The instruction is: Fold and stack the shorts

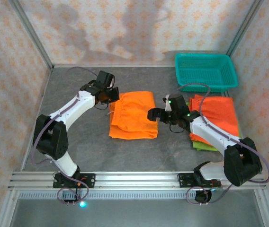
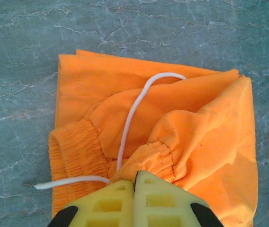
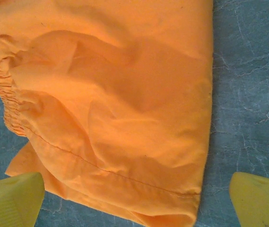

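- Grey marbled surface (image 1: 77, 156), patterned walls behind.
- Left tool (image 2: 135, 176): I judge it clenched above the waistband (image 2: 156, 156) at the left edge of the orange shorts (image 1: 132, 120).
- These shorts lie mid-surface, between both tools.
- Right tool (image 1: 152, 115): released, fingers spread wide at the shorts' right edge, cloth directly ahead.
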`<action>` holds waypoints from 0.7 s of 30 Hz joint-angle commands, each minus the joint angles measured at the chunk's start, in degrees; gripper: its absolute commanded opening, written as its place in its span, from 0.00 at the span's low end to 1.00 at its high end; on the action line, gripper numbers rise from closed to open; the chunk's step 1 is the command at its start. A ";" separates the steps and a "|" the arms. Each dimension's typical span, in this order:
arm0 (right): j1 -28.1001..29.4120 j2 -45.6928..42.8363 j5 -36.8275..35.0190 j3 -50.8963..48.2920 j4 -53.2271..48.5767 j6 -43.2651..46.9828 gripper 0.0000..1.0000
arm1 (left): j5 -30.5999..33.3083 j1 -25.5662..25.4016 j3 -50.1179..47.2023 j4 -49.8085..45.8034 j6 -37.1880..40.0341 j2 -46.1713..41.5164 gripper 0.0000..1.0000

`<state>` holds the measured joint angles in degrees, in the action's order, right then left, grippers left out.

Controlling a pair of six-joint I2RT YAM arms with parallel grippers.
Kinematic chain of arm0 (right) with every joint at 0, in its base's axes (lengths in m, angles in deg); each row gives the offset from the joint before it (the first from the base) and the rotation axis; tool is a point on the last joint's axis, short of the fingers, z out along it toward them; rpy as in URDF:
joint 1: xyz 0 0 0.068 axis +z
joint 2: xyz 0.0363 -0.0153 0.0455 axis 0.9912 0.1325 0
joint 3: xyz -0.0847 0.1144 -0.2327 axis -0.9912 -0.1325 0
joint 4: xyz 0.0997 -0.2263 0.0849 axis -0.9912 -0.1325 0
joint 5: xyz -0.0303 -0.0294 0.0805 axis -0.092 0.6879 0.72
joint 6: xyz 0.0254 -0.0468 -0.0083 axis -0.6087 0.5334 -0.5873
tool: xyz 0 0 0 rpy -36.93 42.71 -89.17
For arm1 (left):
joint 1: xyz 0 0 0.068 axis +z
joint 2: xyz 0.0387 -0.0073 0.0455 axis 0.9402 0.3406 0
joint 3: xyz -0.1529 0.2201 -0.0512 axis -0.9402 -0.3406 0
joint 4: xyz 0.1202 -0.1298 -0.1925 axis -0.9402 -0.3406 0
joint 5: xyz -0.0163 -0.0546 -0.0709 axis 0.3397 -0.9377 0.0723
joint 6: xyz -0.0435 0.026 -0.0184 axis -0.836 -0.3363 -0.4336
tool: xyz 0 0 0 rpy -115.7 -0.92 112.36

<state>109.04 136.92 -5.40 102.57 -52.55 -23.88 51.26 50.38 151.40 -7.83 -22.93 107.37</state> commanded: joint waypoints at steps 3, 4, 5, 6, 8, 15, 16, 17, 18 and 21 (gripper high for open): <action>0.33 -0.73 -0.26 -1.70 -0.36 -0.18 1.00 | 1.98 2.33 -6.04 1.21 1.75 3.21 0.00; 0.33 -0.90 -0.21 -2.07 -0.40 -0.25 1.00 | 1.57 3.20 -7.00 2.57 1.75 4.21 0.00; 0.33 -1.14 -0.08 -2.38 -0.41 -0.20 1.00 | 1.03 3.87 -7.85 3.73 1.71 5.04 0.00; 0.33 -1.30 -0.07 -2.75 -0.43 -0.27 1.00 | 0.57 4.50 -8.48 5.09 1.75 6.01 0.00; 0.33 -1.46 0.19 -3.54 -0.44 -0.42 1.00 | 1.13 5.30 -9.19 7.00 1.96 7.81 0.00; 0.49 -2.29 0.92 -5.60 -0.04 -1.29 1.00 | 2.82 7.04 -8.03 9.49 2.54 12.85 0.00; 0.59 -2.44 1.32 -5.53 -0.10 -1.39 1.00 | 2.80 7.05 -8.06 9.56 2.46 13.67 0.00; 0.85 -2.62 1.57 -5.42 -0.18 -1.44 1.00 | 2.62 6.98 -8.21 9.74 2.54 14.54 0.00; 1.29 -2.90 1.85 -4.91 -0.35 -1.61 1.00 | 2.61 7.04 -8.53 9.91 2.53 14.56 0.00; 3.96 -2.80 1.65 -2.49 -0.60 -2.77 1.00 | 2.84 7.04 -9.51 10.48 2.38 14.08 0.00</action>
<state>110.85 135.41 -4.13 97.65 -52.60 -25.24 51.46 56.76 143.16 2.95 -21.27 119.35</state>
